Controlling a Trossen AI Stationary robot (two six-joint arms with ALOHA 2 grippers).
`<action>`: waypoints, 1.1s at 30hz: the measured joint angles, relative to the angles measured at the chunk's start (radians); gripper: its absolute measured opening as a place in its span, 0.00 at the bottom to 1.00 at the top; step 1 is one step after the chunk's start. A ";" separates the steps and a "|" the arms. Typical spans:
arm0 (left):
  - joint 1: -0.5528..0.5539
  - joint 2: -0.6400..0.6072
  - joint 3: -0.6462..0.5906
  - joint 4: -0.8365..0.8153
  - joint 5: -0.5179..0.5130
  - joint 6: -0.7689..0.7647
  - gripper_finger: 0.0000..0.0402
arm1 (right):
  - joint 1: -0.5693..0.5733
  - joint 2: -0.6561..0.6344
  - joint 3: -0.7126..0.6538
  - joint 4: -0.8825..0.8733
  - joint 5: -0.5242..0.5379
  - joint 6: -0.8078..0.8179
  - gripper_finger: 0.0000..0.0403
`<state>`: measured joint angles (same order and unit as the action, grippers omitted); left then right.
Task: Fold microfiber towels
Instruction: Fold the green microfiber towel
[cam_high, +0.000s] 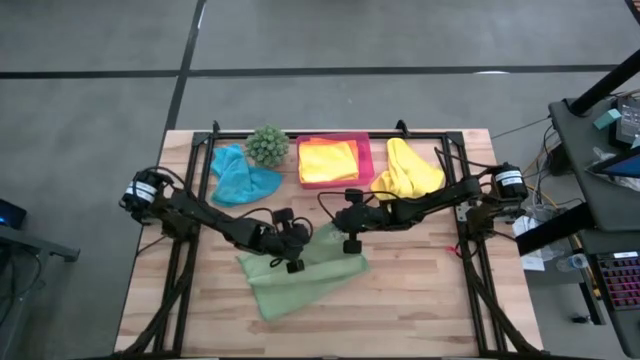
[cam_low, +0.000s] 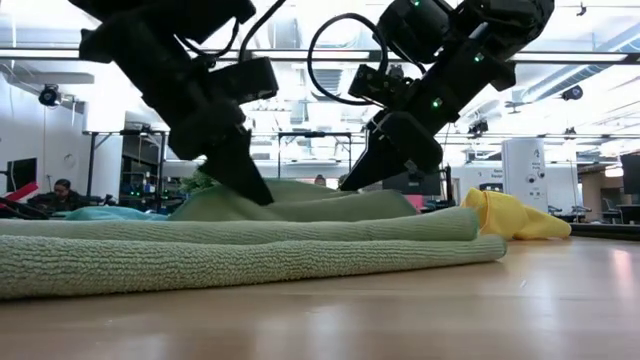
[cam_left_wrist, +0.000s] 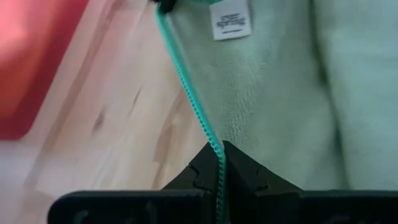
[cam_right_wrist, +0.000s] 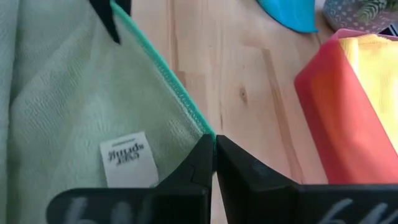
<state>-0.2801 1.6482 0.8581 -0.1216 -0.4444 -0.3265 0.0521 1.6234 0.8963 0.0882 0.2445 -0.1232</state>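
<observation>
A light green towel (cam_high: 300, 278) lies partly folded on the middle of the table, its doubled near part (cam_low: 240, 255) flat on the wood. My left gripper (cam_high: 294, 263) and my right gripper (cam_high: 351, 245) are both shut on its far, teal-stitched edge, side by side, just above the table. A teal blue towel (cam_high: 240, 176) lies crumpled at the far left. A yellow towel (cam_high: 407, 170) lies crumpled at the far right. A yellow towel (cam_high: 328, 162) lies folded on an orange one in the pink tray (cam_high: 366, 152). My left gripper pinches the light green towel's teal-stitched edge (cam_left_wrist: 216, 147) between its two fingers, slanting down from above. The edge runs along between the fingers. The held part is raised a little (cam_low: 225, 200); the rest lies on the table. My right gripper pinches the same stitched edge at a corner (cam_right_wrist: 209, 133), near the white label (cam_right_wrist: 127, 158), between its two fingers. The fingers slant down from above and the right. The held corner is raised a little (cam_low: 385, 200); the rest lies on the table.
A small round spiky green plant (cam_high: 267, 145) stands at the far edge between the teal towel and the pink tray. Bare wood (cam_high: 420, 290) shows at the near right. Black frame rails (cam_high: 470, 270) run along the table's sides.
</observation>
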 joint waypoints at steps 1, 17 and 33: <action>0.001 0.000 0.000 -0.010 -0.009 0.001 0.00 | 0.000 0.000 0.000 -0.001 0.000 0.003 0.02; 0.025 0.000 0.000 -0.047 -0.083 0.022 0.00 | -0.001 -0.001 0.000 -0.004 0.029 -0.035 0.02; 0.044 -0.010 -0.001 -0.049 -0.105 0.075 0.41 | 0.000 -0.159 0.000 -0.202 0.046 0.056 0.02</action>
<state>-0.2356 1.6387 0.8570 -0.1710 -0.5491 -0.2513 0.0517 1.4643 0.8959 -0.1134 0.2907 -0.0676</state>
